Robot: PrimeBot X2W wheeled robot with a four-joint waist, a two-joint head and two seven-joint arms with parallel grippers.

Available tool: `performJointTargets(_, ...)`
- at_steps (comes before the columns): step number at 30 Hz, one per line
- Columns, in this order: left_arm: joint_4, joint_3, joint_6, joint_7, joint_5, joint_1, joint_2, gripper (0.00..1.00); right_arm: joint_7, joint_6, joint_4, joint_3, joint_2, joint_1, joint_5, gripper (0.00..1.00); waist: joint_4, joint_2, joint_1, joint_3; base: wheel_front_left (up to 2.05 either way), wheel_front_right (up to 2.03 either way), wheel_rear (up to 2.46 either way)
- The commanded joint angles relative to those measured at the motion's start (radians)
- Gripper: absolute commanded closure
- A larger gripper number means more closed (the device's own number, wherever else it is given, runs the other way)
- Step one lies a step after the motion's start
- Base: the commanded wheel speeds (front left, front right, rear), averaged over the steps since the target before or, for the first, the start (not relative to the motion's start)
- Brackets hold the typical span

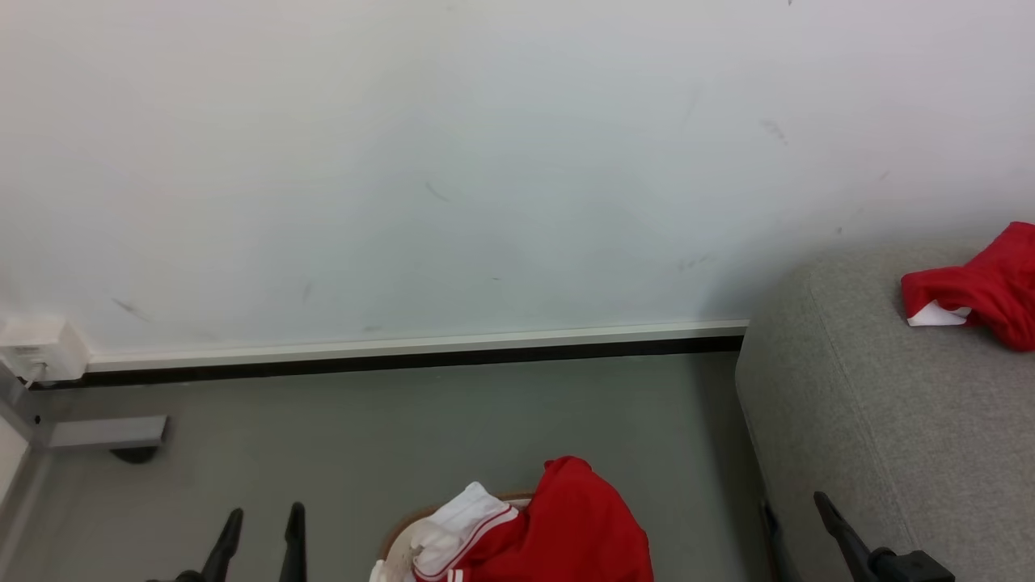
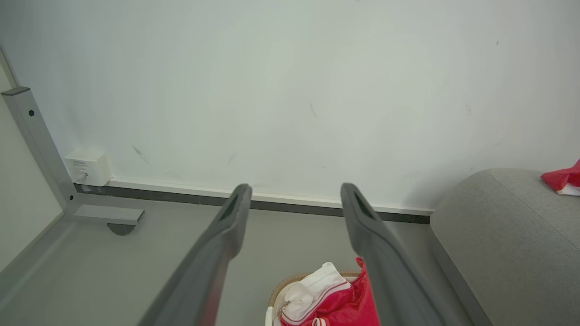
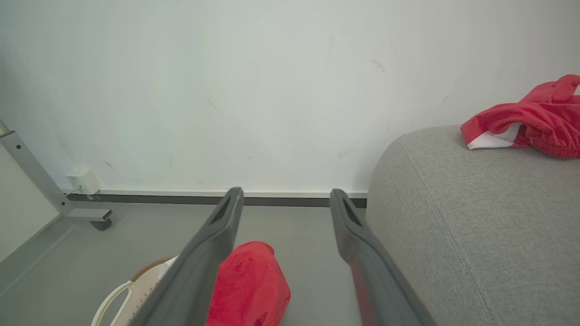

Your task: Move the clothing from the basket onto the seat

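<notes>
While the grey seat (image 1: pixel 889 428) bears one red garment (image 1: pixel 982 287) on top, the basket (image 3: pixel 144 283) sits on the floor (image 1: pixel 404 420) near it, heaped with red-and-white clothing (image 1: pixel 566 525); the left gripper (image 1: pixel 265 511) and right gripper (image 3: pixel 283 197) hover above with fingers spread, empty.

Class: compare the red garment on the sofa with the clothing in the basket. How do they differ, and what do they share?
The sofa garment lies on the sofa; the basket clothing sits in the basket. The sofa garment shows a small white patch; the basket clothing a large white panel with stripes. The sofa garment lies low; the basket clothing heaps above its rim. Both are crumpled, red and white.
</notes>
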Motion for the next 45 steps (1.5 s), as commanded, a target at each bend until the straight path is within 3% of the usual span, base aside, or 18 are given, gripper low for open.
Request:
performJointTargets(1,-0.001,0.007,-0.003,0.0,0.016,-0.002,0.001,0.0,-0.003,-0.003,0.002,-0.003,-0.002,-0.006,0.002,0.0,-0.007,-0.0001,0.0,0.001,0.0,0.0,0.0)
performJointTargets(13,0.022,0.006,-0.007,0.0,0.029,-0.034,0.003,0.0,-0.003,-0.003,-0.047,0.002,-0.002,-0.044,-0.024,0.0,-0.111,-0.0001,0.0,0.039,0.0,0.0,0.0)
performJointTargets(19,0.162,-0.059,-0.008,0.007,0.057,-0.104,0.04,0.0,-0.003,-0.003,-0.089,0.017,-0.001,-0.069,-0.039,0.0,-0.197,-0.0001,0.0,0.096,0.0,0.0,0.0)
performJointTargets(28,0.389,-0.221,-0.006,0.174,0.06,-0.291,0.13,0.0,-0.002,-0.003,-0.172,0.042,-0.001,-0.136,-0.004,0.0,-0.315,-0.0001,0.0,0.263,0.0,0.0,0.0)
performJointTargets(35,0.533,-0.269,-0.006,0.301,0.068,-0.401,0.192,0.0,-0.003,-0.003,-0.233,0.059,-0.001,-0.183,0.039,0.0,-0.386,-0.0001,0.0,0.404,0.0,0.0,0.0)
performJointTargets(45,0.667,-0.314,-0.007,0.372,0.077,-0.539,0.251,0.0,-0.003,-0.003,-0.309,0.068,-0.001,-0.229,0.099,0.0,-0.417,-0.0001,0.0,0.57,0.0,0.0,0.0)
